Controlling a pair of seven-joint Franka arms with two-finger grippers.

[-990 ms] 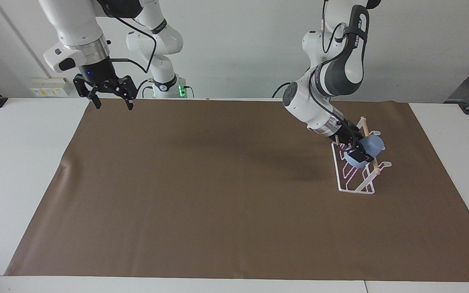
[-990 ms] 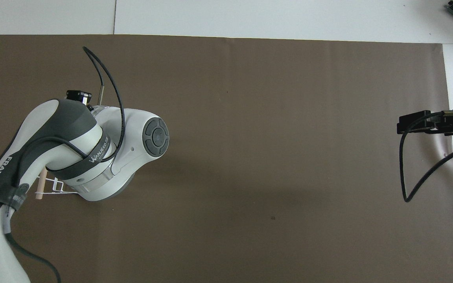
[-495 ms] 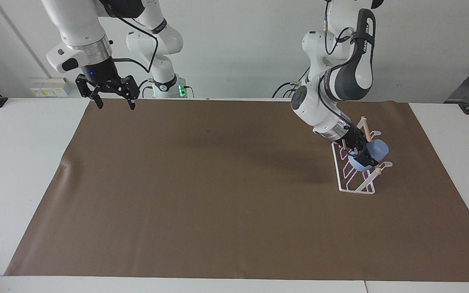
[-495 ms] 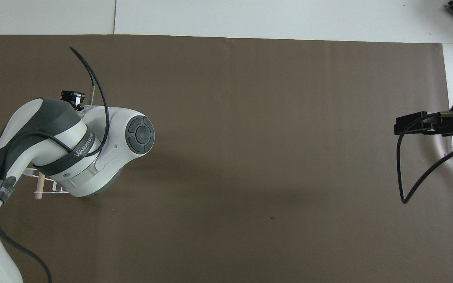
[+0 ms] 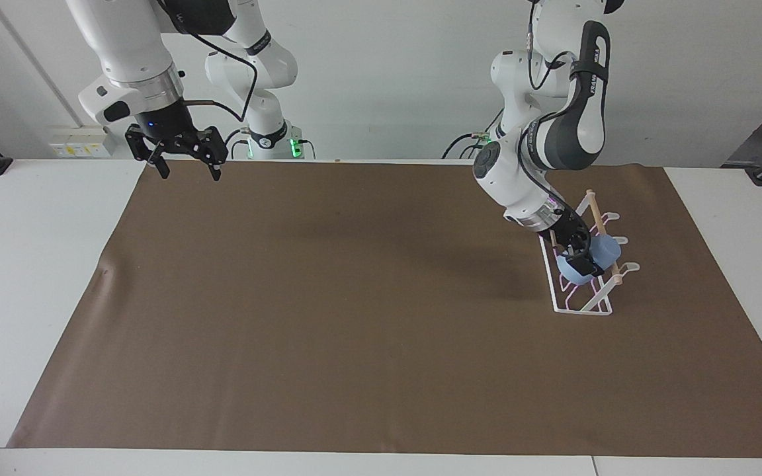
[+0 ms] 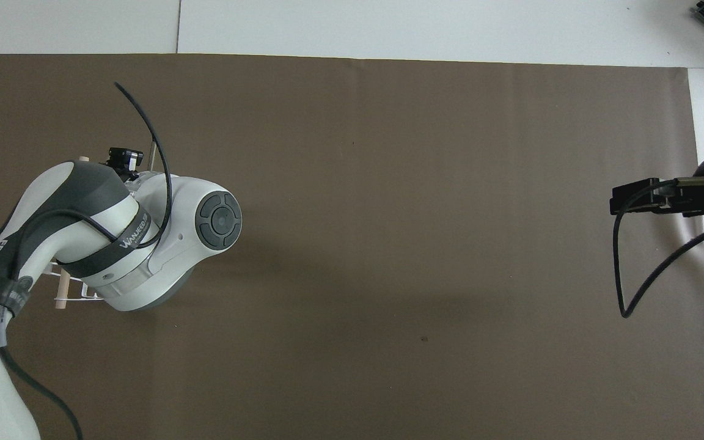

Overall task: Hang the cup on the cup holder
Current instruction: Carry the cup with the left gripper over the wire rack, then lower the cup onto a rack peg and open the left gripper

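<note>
The light-blue cup (image 5: 608, 250) is tilted on its side among the prongs of the white wire cup holder (image 5: 556, 294), just over its wooden dowel (image 5: 596, 213). My left gripper (image 5: 586, 258) reaches down into the rack and is shut on the cup. The rack stands on the brown mat toward the left arm's end of the table. In the overhead view the left arm hides the cup, and only a corner of the cup holder (image 6: 66, 292) shows. My right gripper (image 5: 186, 170) hangs open and empty over the mat's edge at the right arm's end.
A brown mat (image 5: 354, 297) covers most of the white table (image 5: 37, 277). A wrinkle in the mat (image 5: 104, 271) lies near its edge at the right arm's end. Black cables loop off both wrists.
The left gripper has carried the cup a little lower into the rack's prongs. The right arm has drifted slightly, its gripper still open.
</note>
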